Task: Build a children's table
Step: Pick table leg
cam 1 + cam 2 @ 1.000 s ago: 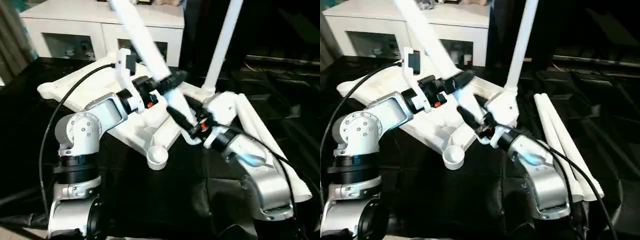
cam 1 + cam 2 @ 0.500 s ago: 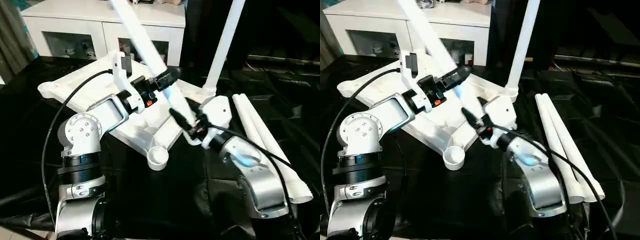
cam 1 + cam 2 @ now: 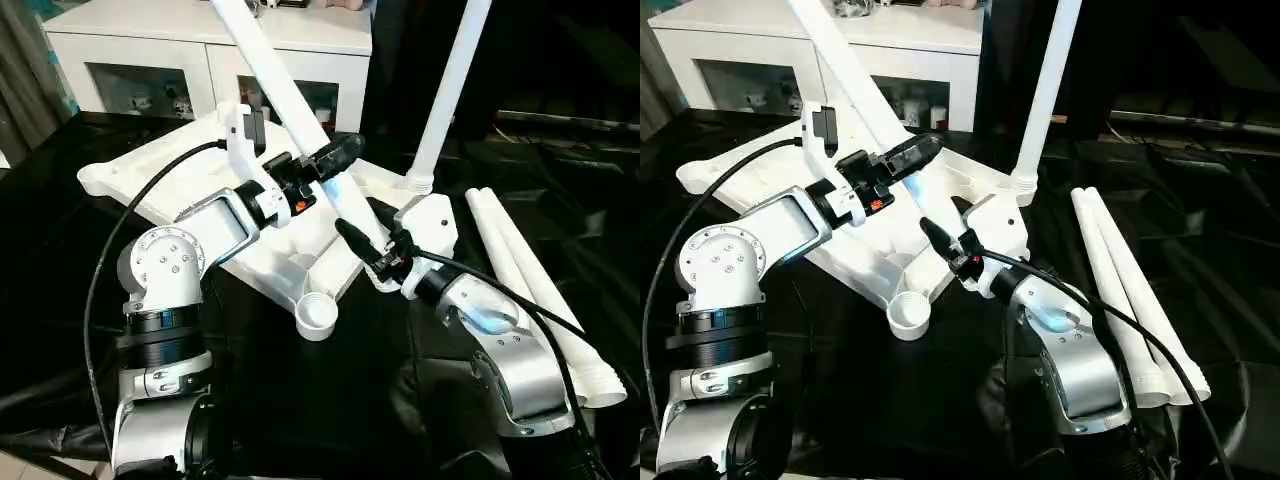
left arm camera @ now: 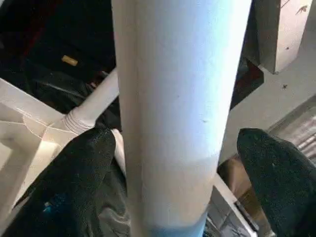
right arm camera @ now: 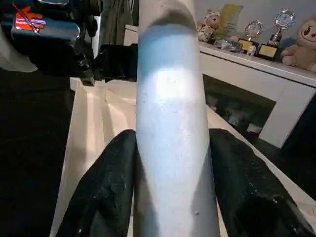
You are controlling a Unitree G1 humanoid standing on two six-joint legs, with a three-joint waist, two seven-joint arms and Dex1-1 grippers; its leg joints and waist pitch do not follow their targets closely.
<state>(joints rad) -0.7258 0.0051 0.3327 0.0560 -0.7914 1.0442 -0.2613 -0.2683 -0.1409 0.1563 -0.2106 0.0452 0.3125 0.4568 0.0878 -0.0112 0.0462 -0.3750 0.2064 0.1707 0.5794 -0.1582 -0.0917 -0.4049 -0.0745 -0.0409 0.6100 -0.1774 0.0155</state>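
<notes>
Clamping a slanted table leg (image 3: 290, 95), the right hand (image 3: 352, 236) grips below the wide-spread left hand (image 3: 335, 155).

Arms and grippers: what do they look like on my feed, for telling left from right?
Both arms have silver, rounded joint housings, white wrist sections and black two-finger grippers, each trailing a black cable. The left gripper has a red-orange marking behind it; the right gripper has a small red mark.

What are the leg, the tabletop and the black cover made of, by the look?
Leg: looks like moulded plastic, smooth white with a soft sheen and faint specks.
Tabletop: likely the same white plastic; thin ribs and round corner sockets suggest moulding.
Black cover: seems a thin, glossy sheet or fabric; it wrinkles and catches highlights. Which of the two is unclear.
</notes>
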